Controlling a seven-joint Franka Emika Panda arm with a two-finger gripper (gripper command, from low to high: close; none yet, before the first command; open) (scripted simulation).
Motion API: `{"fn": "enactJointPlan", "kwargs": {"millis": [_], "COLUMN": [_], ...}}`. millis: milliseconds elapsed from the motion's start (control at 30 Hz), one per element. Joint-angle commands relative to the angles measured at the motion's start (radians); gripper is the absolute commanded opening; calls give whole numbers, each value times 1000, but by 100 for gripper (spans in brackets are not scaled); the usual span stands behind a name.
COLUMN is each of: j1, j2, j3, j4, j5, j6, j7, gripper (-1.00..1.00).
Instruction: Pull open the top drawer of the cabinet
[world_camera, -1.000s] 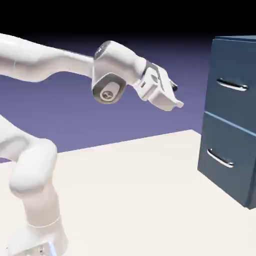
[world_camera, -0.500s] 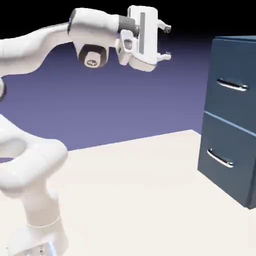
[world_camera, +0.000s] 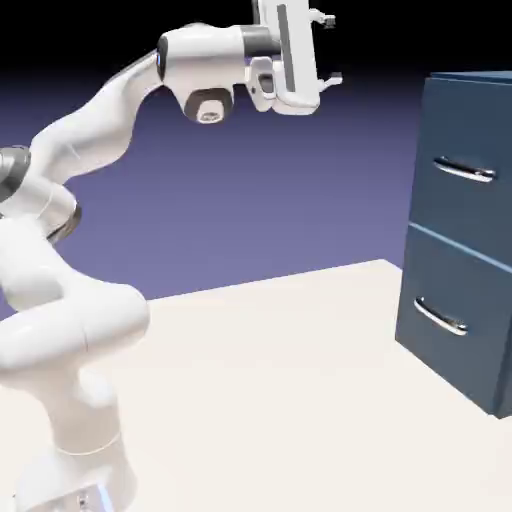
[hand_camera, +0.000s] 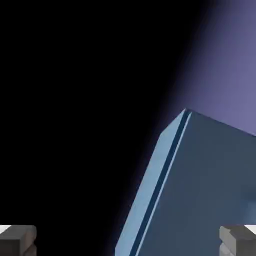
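The dark blue cabinet stands at the right of the exterior view. Its top drawer is flush with the front, and a curved silver bar handle runs across it. My gripper hangs high in the air, well to the left of the cabinet and above its top edge. It is open, its fingers pointing right toward the cabinet, and nothing sits between them. In the hand view the cabinet shows tilted, with a light blue edge; neither handle is seen there. The grey fingertips sit wide apart at the bottom corners.
The identical lower drawer with its own silver handle sits below the top one. The cream table stretches from the robot's base to the cabinet's foot. Much of the hand view is black.
The arm has swung upward: the hand rose from about the top drawer's height to above the cabinet's top. The gripper turned level and now points right. The cabinet is unchanged.
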Motion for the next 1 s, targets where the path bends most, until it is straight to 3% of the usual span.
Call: {"fn": "enactJointPlan", "kwargs": {"millis": [0, 567, 833, 867, 967], "j1": [-31, -562, -722, -722, -676], "j2": [-18, -316, -308, -308, -315], "j3": [20, 356, 376, 376, 374], "j4": [15, 269, 493, 494, 421], "j5": [44, 783, 813, 813, 815], "j6": [-10, -182, -115, -115, -141], "j7": [10, 173, 216, 216, 203], "gripper": [0, 0, 0, -100, -100]}}
